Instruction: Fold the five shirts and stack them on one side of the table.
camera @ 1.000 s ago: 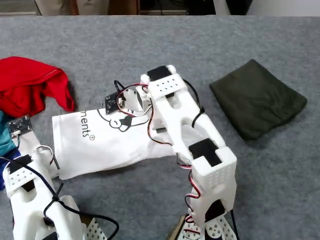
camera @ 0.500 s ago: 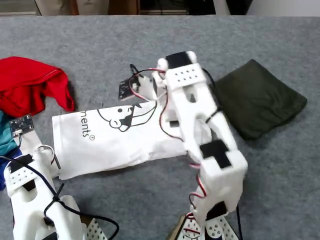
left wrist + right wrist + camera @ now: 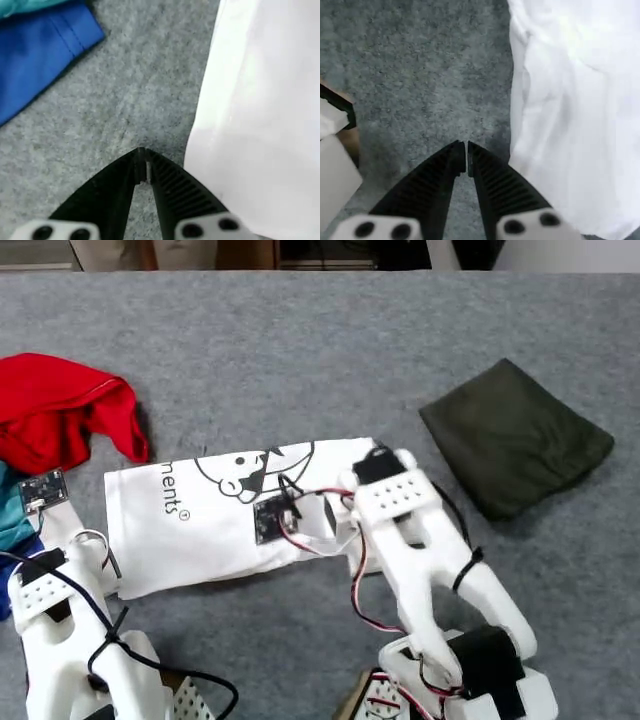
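Flat white shirt [image 3: 190, 525] with black print, a long rectangle mid-table [image 3: 300, 340], my right claw [image 3: 466, 157] pressed together, empty, over bare table just beside its wrinkled edge, my left claw [image 3: 141, 167] likewise together, empty, beside its other end

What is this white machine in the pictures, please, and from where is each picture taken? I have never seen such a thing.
These are two small robot arms at a grey table. The wide picture comes from a fixed camera looking down: the left arm is at the lower left, the right arm in the middle. The two close pictures come from cameras on the wrists; the black wedge in each is that arm's gripper. The left gripper and the right gripper are both shut and hold nothing; each is over the table beside a white shirt. Also there: a red shirt, a folded dark green shirt, a blue shirt and a teal shirt.
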Controlling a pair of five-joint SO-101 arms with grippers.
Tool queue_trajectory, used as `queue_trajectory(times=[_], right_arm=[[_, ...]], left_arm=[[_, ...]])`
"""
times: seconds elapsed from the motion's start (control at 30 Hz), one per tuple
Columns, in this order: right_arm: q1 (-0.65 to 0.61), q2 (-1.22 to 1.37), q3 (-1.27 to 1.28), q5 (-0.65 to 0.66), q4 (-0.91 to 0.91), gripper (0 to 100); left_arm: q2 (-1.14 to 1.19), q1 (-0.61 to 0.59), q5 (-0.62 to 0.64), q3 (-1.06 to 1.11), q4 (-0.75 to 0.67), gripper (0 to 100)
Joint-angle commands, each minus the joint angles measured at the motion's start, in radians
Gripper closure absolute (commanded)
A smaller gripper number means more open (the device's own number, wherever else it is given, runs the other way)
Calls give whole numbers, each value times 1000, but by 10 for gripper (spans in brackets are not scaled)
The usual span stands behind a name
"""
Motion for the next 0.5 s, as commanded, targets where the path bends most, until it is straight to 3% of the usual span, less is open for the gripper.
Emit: queue_trajectory(times=[0.0, 0.27, 0.47], right_arm=[[41, -48, 35, 8, -97, 966], [67, 116, -19, 8, -295, 966], [76, 260, -188, 8, -310, 966]], left_arm=[[-22, 2, -2, 9, -12, 981], [-22, 3, -3, 11, -12, 981], [-22, 3, -3, 11, -12, 981]])
